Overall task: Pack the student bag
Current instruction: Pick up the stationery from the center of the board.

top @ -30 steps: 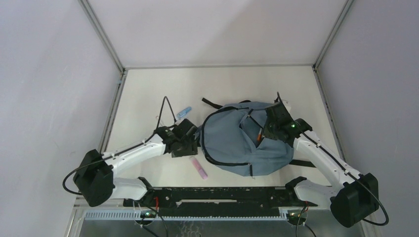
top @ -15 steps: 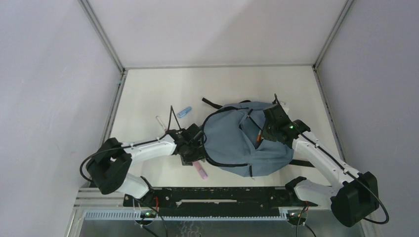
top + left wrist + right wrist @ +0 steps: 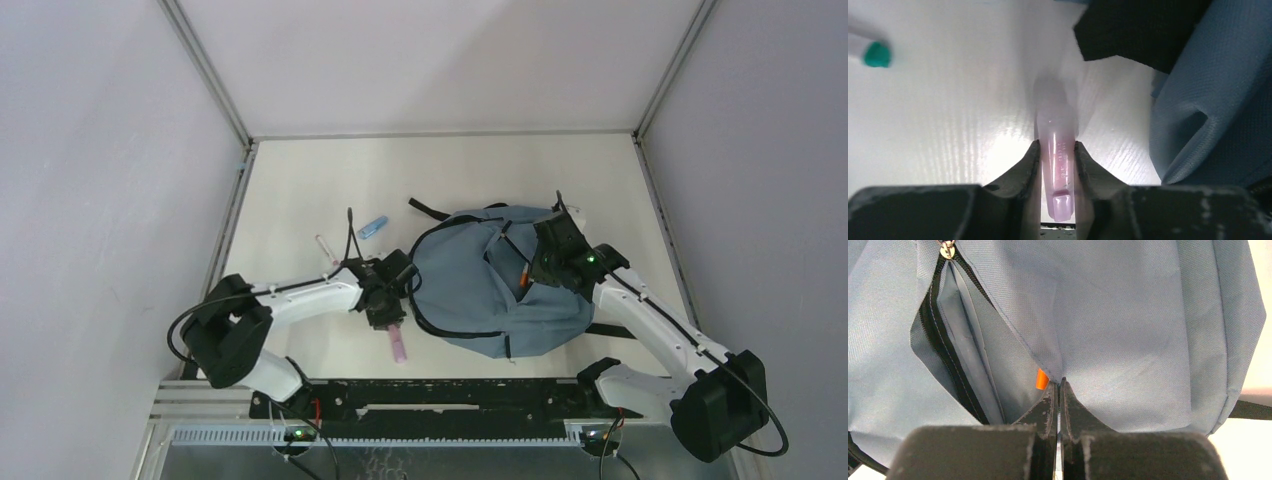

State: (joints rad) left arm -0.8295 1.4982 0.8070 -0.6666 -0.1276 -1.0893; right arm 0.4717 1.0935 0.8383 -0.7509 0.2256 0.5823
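Note:
The student bag (image 3: pixel 490 290), dusty blue with black zips, lies flat at the table's middle right. My right gripper (image 3: pixel 540 268) is shut, pinching the fabric edge of the bag's open pocket (image 3: pixel 1058 385) and holding the flap up. An orange-tipped thing (image 3: pixel 1041 379) shows inside the pocket beside the zip (image 3: pixel 943 340). My left gripper (image 3: pixel 385 318) sits just left of the bag, low over the table. Its jaws are shut on a translucent pink pen (image 3: pixel 1055 130), which lies on the table and sticks out toward the near edge (image 3: pixel 397 345).
A small blue item (image 3: pixel 372 227) and a thin white pen (image 3: pixel 325 245) lie left of the bag. A teal-capped pen (image 3: pixel 875 54) shows at the left wrist view's edge. A black strap (image 3: pixel 428 209) trails from the bag's far side. The black rail (image 3: pixel 430 395) runs along the near edge.
My left gripper moved toward the near edge, came down over the pink pen and closed on it. The pen turned from slanted to nearly straight. The right arm stayed put.

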